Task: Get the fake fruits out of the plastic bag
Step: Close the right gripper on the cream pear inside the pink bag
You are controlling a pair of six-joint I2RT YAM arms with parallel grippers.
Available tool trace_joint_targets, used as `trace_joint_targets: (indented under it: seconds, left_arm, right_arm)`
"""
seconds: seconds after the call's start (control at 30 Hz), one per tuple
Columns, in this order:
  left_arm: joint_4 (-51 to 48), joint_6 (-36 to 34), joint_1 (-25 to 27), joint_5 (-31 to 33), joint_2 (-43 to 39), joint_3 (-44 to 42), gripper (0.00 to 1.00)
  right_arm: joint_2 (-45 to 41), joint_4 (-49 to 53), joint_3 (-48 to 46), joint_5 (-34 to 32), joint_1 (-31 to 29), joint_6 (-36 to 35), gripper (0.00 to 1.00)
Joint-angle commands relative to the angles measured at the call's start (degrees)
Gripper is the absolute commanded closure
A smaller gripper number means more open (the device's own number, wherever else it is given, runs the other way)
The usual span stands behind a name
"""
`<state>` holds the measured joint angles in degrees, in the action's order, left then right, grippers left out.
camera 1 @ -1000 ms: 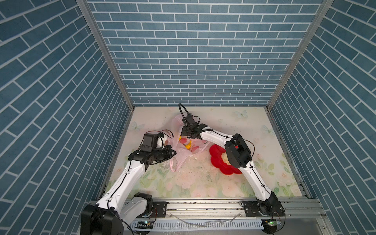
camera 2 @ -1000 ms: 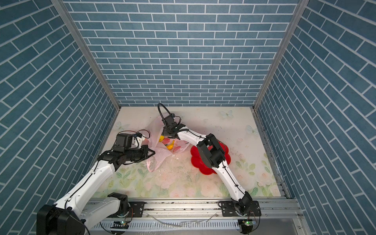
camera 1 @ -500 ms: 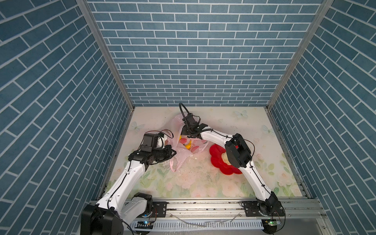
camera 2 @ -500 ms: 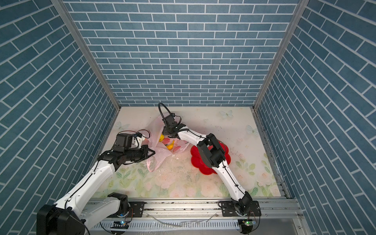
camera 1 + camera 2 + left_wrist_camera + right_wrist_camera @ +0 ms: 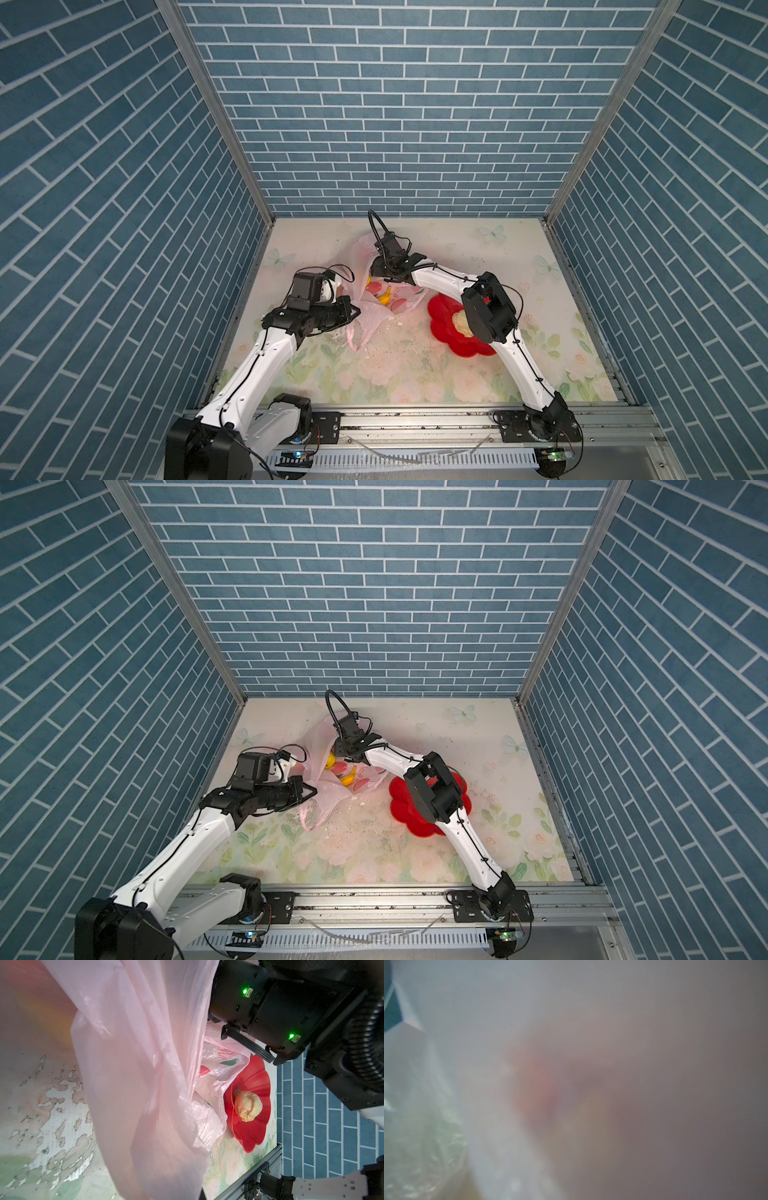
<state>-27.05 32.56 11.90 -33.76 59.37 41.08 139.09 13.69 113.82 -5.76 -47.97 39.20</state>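
Here, the red flower-shaped dish (image 5: 444,316) (image 5: 401,808) sits on the floral worktop (image 5: 415,374) and serves as the marker for everything else. One cream lumpy fruit (image 5: 248,1106) (image 5: 460,323) lies in its middle, outside the bag. The pale-pink plastic bag (image 5: 374,320) (image 5: 324,804) (image 5: 145,1076) lies just beside the dish, on its left in both top views, with crinkled film reaching the dish's rim in the left wrist view. The left hand (image 5: 354,309) (image 5: 311,791), farther from the dish than the bag, is fully closed and pinches the bag's near edge, holding the film raised off the worktop. The right hand (image 5: 374,274) (image 5: 336,750) reaches from above the dish across into the bag's open mouth. Its fingers are buried in the film, and the right wrist view is only a pale blur, so how wide they stand and whether they grip anything cannot be told. A yellow banana (image 5: 384,296) (image 5: 348,776) shows through the film inside the bag, between that hand and the dish.
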Motion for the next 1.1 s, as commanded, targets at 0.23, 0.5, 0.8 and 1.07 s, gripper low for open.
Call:
trace_joint_targets:
  seconds: [0.23,0.5,0.8,1.07]
  left_arm:
    - [1.9,-0.51,-0.3,0.26,2.25,0.92,1.0]
    - [3.05,-0.26,-0.33,0.92,3.74,2.33,1.0]
    - [3.65,-0.3,-0.3,1.15,5.02,4.06,1.0]
    - [3.52,-0.55,-0.37,1.41,5.28,4.37,1.0]
  right_arm:
    - [-9.09,-1.38,-8.51,1.89,-1.49,-1.74,0.52]
    - [-14.52,-1.26,-13.18,2.77,-2.74,-3.33,0.52]
    - [-17.38,-0.71,-15.92,4.21,-3.69,-4.88,0.52]
    - [-18.18,1.44,-16.4,6.38,-4.69,-9.42,0.52]
